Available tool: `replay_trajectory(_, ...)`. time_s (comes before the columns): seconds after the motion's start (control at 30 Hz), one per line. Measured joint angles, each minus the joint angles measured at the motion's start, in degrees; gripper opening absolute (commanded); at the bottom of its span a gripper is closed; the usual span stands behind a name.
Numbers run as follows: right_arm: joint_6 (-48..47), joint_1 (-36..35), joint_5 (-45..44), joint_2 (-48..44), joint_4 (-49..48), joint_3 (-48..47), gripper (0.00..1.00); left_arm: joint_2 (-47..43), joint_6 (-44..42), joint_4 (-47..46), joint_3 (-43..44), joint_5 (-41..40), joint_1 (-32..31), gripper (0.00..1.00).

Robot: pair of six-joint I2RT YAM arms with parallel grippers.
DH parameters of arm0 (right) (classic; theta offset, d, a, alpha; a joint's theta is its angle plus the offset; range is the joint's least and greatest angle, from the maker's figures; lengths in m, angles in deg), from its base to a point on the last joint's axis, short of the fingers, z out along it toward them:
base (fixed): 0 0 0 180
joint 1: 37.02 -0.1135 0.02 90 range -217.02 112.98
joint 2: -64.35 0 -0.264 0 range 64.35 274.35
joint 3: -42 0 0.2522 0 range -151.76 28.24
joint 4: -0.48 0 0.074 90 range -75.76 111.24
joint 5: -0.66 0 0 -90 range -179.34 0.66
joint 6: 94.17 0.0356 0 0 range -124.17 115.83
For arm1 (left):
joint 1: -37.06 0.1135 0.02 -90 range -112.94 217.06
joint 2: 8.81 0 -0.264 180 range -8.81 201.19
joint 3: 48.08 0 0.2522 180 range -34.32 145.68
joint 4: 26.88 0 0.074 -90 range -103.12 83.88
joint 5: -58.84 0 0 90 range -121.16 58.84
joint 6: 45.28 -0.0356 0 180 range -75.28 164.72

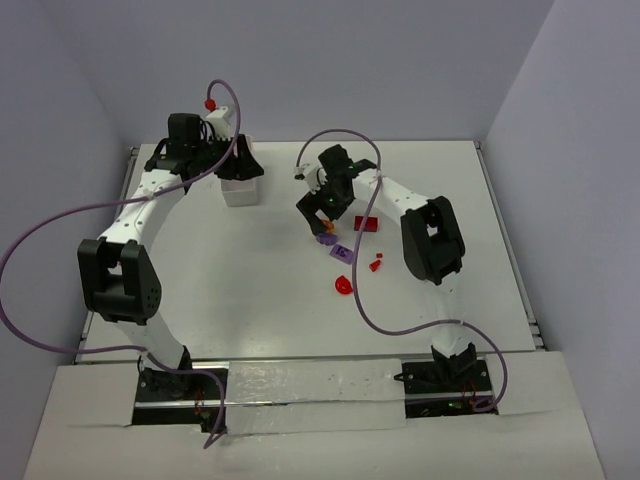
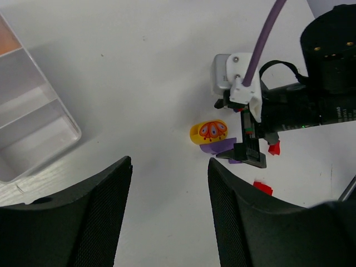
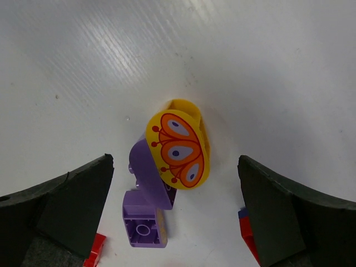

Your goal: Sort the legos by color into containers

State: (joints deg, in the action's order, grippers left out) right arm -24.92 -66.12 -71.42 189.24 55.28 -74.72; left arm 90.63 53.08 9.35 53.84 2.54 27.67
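Bench [image 1: 250,300]: white, legos [image 1: 345,250] mid-right.
Right claw [image 3: 173,172]: spread wide, empty, straddling yellow-orange disc [image 3: 179,150] leaning on purple brick [image 3: 146,219].
Left claw [image 2: 169,189]: apart, empty, farther, beside tray [image 2: 33,139].

White table [image 1: 250,290], filling the centre of the top view; fine parallel ribbing [image 3: 167,50] marks its surface in the right wrist view. Pale lavender enclosure: back wall [image 1: 350,60] at top, left wall [image 1: 50,150], right wall [image 1: 585,150]. A metal rail [image 1: 508,250] borders the table's right edge. A glossy strip [image 1: 310,385] lies along its lower edge.
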Motion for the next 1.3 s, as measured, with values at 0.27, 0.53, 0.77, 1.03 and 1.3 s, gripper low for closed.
replay_trajectory(0.27,-4.53,-0.64,-0.6,3.43,4.42,-1.95,0.98,-2.24,0.22,-0.59,-3.41,1.28,0.0,0.67)
replay_trajectory(0.53,-6.91,-0.78,-1.51,3.97,4.5,-1.69,0.63,-5.75,2.2,-4.03,-7.46,1.15,0.0,0.64)
replay_trajectory(0.77,-9.86,-1.03,-1.93,1.53,1.54,2.8,0.31,-6.15,5.4,-5.94,-11.15,1.12,0.0,0.62)
replay_trajectory(1.03,-14.75,-2.34,-3.94,-9.47,-0.09,13.46,0.0,-8.81,8.06,-5.95,-13.92,4.7,1.64,0.67)
replay_trajectory(1.3,-23.74,-6.34,-10.01,-34.12,-7.02,23.44,0.0,-10.76,7.72,-3.66,-13.78,13.79,3.8,0.7)
